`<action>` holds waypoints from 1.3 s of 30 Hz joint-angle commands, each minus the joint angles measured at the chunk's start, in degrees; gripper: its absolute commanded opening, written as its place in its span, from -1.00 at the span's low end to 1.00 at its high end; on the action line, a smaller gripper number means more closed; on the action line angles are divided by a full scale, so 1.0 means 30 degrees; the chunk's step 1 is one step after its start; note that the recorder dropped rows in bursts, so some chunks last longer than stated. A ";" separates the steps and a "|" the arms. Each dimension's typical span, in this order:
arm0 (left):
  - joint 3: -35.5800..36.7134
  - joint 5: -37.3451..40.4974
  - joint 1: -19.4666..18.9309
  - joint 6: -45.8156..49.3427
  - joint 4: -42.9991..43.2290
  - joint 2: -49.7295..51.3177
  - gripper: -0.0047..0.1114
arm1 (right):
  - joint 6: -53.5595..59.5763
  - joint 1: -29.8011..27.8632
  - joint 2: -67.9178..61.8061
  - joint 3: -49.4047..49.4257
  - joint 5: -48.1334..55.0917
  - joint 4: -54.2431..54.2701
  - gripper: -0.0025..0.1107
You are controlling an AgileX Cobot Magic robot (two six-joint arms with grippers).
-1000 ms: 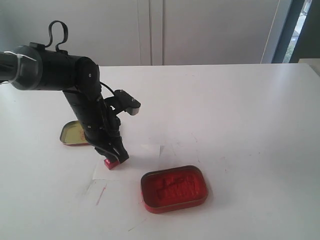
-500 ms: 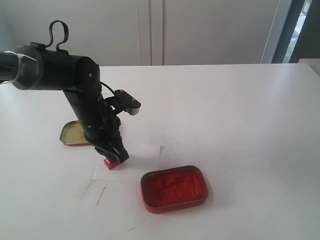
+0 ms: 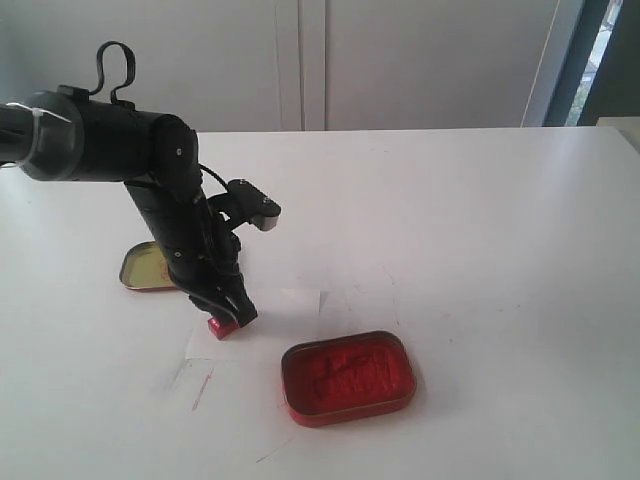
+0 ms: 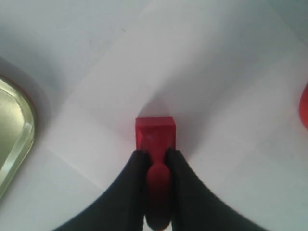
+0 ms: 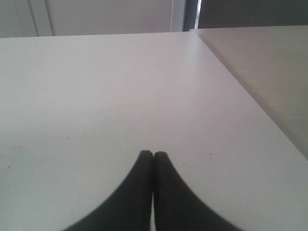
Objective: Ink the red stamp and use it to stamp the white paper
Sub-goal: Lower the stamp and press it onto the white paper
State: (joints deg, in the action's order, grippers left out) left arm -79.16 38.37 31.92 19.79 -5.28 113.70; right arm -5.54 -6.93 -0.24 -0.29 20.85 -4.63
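Off the far left corner of the white paper (image 3: 275,322) lies the gold tin lid (image 3: 143,268), open side up, apparently parked there so the ink is exposed. Over the paper's left part, the left gripper (image 3: 230,312) comes down steeply, its jaws clenched on the knob handle of the red stamp (image 4: 155,132). Gripping by the knob leaves the rectangular base free to meet the sheet. The stamp's long axis, handle to base, runs in line with the fingers, nearly upright with a slight lean, printing face down toward the paper. It looks set on the sheet, though I cannot tell how firmly. At the paper's near right corner sits the open red ink tin (image 3: 348,377), handy for inking. The right gripper (image 5: 153,156) hangs over bare tabletop, well away from the paper, jaws pressed together on nothing.
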 commanded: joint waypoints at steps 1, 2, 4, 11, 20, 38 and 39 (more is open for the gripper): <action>0.0115 0.0775 0.0054 -0.0244 0.0061 -0.0004 -0.92 | -0.0118 0.0037 0.0082 0.0098 -0.0286 0.0044 -0.96; 0.0081 0.0775 0.0054 -0.0244 0.0061 -0.0183 -0.92 | -0.0118 0.0037 0.0082 0.0098 -0.0286 0.0044 -0.96; 0.0040 0.0786 0.0054 -0.0244 0.0061 -0.0501 -0.92 | -0.0118 0.0037 0.0082 0.0098 -0.0286 0.0044 -0.96; -0.0330 0.1263 0.0054 -0.0244 0.0061 -0.1226 -0.92 | -0.0118 0.0037 0.0082 0.0098 -0.0286 0.0044 -0.96; -0.0325 0.1260 0.0054 -0.0244 0.0061 -0.1648 -0.92 | -0.0118 0.0037 0.0082 0.0098 -0.0286 0.0044 -0.96; -0.0284 0.2256 -0.0066 -0.0259 -0.0370 -0.2249 -0.92 | -0.0118 0.0037 0.0082 0.0098 -0.0286 0.0044 -0.96; -0.0284 0.2343 -0.0245 -0.0222 -0.0801 -0.2381 -0.92 | -0.0118 0.0037 0.0082 0.0098 -0.0286 0.0044 -0.96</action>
State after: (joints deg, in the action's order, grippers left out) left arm -79.98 43.51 31.92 19.37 -5.03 108.35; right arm -5.54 -6.93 -0.24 -0.29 20.85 -4.63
